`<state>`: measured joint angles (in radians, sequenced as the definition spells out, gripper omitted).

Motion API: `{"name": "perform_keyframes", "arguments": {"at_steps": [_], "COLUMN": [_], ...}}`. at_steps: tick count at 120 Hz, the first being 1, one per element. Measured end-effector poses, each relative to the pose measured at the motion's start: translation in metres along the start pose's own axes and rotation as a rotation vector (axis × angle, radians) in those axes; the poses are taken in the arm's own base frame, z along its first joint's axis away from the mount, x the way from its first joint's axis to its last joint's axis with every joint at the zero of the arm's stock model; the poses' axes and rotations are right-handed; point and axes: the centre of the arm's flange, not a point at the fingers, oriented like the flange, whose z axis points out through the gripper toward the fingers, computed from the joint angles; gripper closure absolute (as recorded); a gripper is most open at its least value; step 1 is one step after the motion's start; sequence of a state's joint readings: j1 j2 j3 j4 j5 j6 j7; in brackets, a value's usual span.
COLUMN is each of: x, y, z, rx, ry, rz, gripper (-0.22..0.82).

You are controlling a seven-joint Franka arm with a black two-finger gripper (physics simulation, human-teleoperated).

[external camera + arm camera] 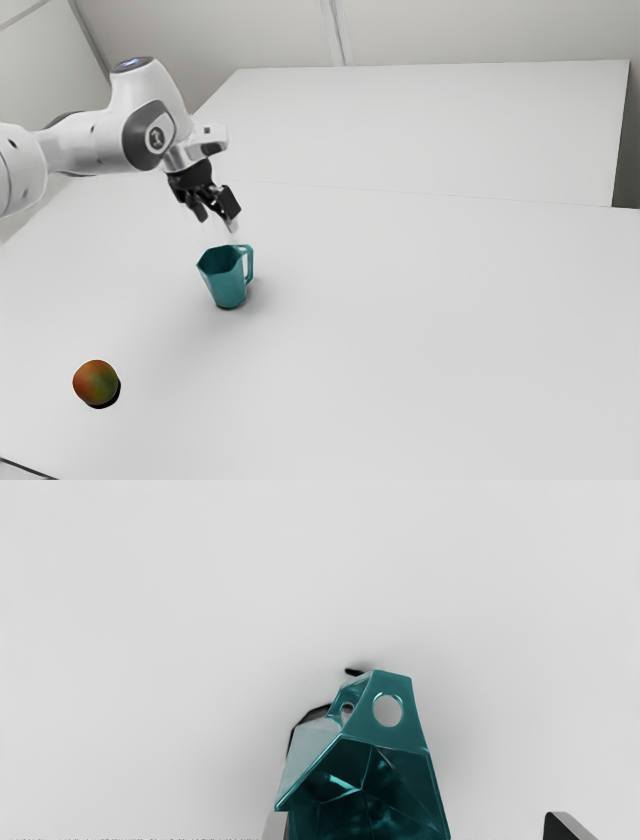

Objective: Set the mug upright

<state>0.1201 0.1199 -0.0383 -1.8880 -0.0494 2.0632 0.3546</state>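
Reddish-green fruit [96, 383] nearest the exterior camera, well apart from the mug. Teal mug [228, 284] looks upright on the table [430, 340], mouth up, handle toward the exterior view's right. I have the gripper [217, 219] above it, fingers wide, nothing held. Main risk: one fingertip lines up with the rim, other one well apart, so any off-centre descent could knock the mug over. Base contact hidden in wrist view, part of mug cut off by frame edge. Fingertip-to-rim gap hard to judge.
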Motion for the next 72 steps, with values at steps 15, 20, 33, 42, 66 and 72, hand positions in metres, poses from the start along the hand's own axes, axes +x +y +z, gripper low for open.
{"name": "perform_keyframes", "arguments": {"at_steps": [15, 20, 33, 42, 66, 72], "x": [0.016, 0.020, 0.024, 0.021, 0.014, 0.013], "y": [-0.004, -0.005, -0.004, -0.003, -0.002, -0.002], "z": [-0.053, -0.070, -0.106, -0.115, -0.116, -0.116], "rx": [0.001, 0.002, 0.000, -0.005, -0.024, -0.027], "ry": [0.021, 0.025, 0.025, 0.007, -0.046, -0.055], "rz": [-0.010, -0.012, -0.014, -0.019, -0.030, -0.032], "gripper": [0.03, 0.02, 0.01, 0.01, 0.00, 0.00]}}
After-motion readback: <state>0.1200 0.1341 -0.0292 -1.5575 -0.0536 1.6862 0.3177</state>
